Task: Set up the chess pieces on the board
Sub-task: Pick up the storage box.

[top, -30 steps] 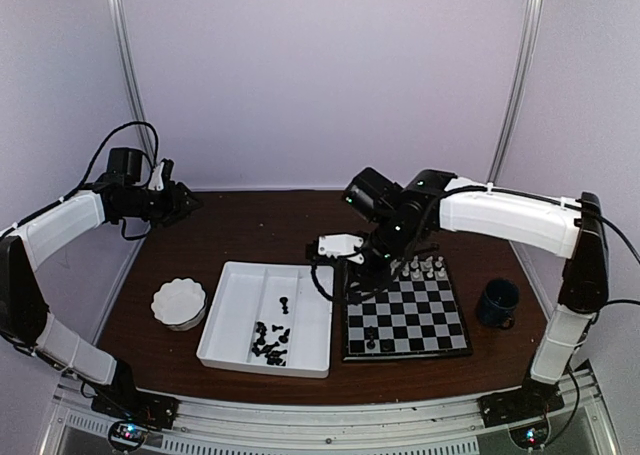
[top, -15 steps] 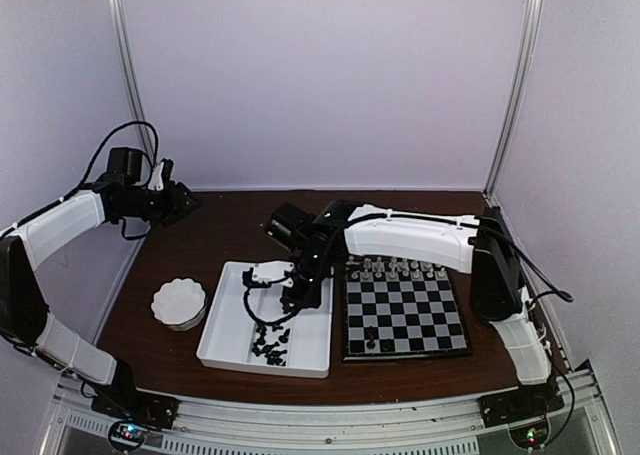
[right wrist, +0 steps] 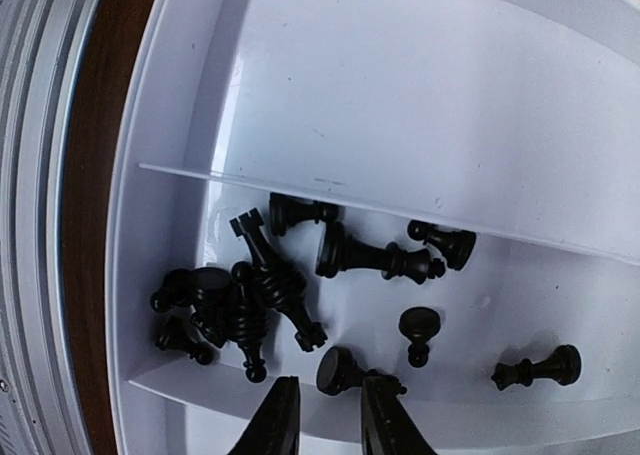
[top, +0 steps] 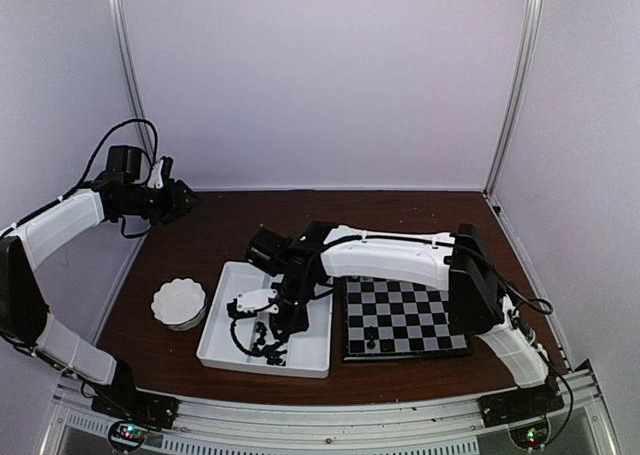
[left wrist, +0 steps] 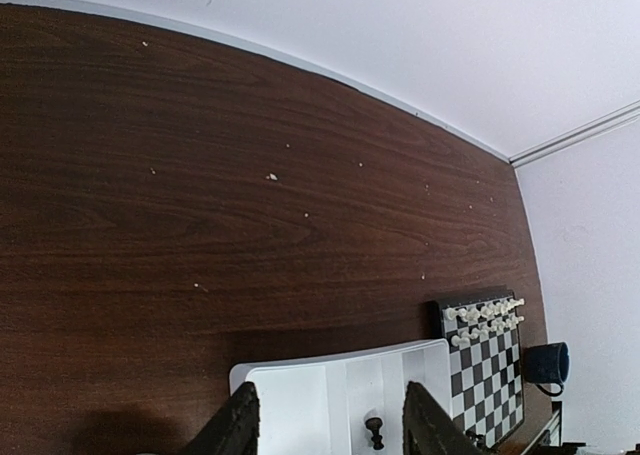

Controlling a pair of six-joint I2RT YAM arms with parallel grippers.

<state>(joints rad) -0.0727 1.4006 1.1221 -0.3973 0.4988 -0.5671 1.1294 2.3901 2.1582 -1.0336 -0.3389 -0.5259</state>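
Several black chess pieces lie heaped in a compartment of the white divided tray. My right gripper hangs just above them, open by a narrow gap with nothing between its fingers; one toppled black piece lies just ahead of the tips. From the top view, the right gripper is over the tray's near part. The board carries two black pieces near its front left. White pieces line its far rows. My left gripper is open and empty, held high at the back left.
A white scalloped bowl sits left of the tray. A single black piece lies apart from the heap in the tray's middle compartment. A dark blue mug stands beyond the board's right side. The right arm stretches across the board's back rows.
My right arm has swung left from the board's back left corner to over the tray and come down above the black pieces. The left arm has stayed still.
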